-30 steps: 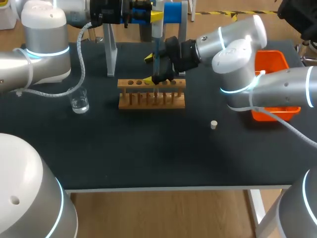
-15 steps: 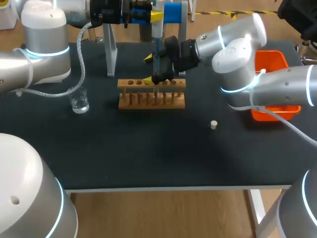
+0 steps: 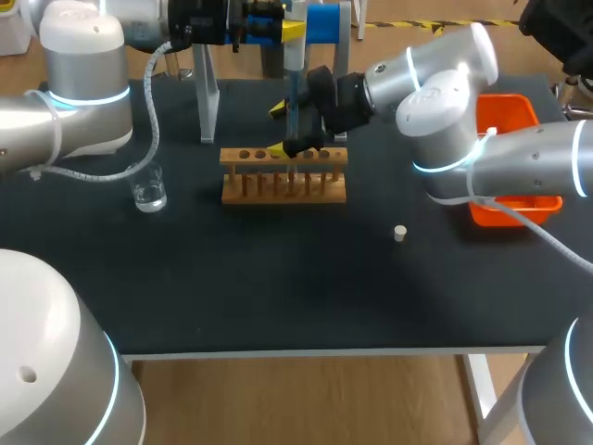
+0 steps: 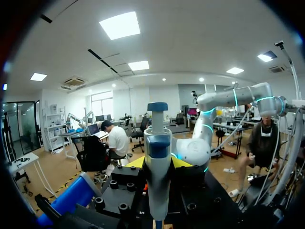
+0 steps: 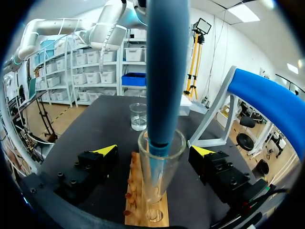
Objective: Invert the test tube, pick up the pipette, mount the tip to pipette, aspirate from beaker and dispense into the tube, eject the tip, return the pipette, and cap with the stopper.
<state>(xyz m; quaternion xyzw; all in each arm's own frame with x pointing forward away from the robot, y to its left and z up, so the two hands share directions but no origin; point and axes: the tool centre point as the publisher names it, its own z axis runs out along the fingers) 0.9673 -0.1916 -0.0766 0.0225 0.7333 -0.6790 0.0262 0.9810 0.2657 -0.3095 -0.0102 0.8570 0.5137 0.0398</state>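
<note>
Toward the upper middle of the head view, the left gripper is clenched on the white-and-blue plastic pipette. Its yellow tips press the barrel from both sides and hold it upright over the light wooden test-tube rack. At the pipette's lower end, the long blue plastic pipette tip passes through the mouth of the clear glass test tube. That tube stands upright in a hole of the rack, so the step in hand looks like dispensing.

The right gripper sits at the rack with the tube between its fingers. They are spread and seem to stand clear of the glass on either side, so it is released, not grasping (a guard more than a hold, I would say).

The tube is likely light, thin-walled, smooth and easily cracked. It is best taken on its straight wall just under the rim, with a gentle squeeze. A sideways nudge from the stiff tip could lever it against the rack.

The pipette looks rigid and a little top-heavy, so the thick barrel is the sensible place to grip it.

At the left of the head view, near the rack, stands the small clear glass beaker with liquid in it. Right of centre, well apart from the rack, the small pale round stopper lies on the black table. It is tiny and light and apt to skid, so it should be pinched by its sides. The orange plastic bin sits at the right edge.
</note>
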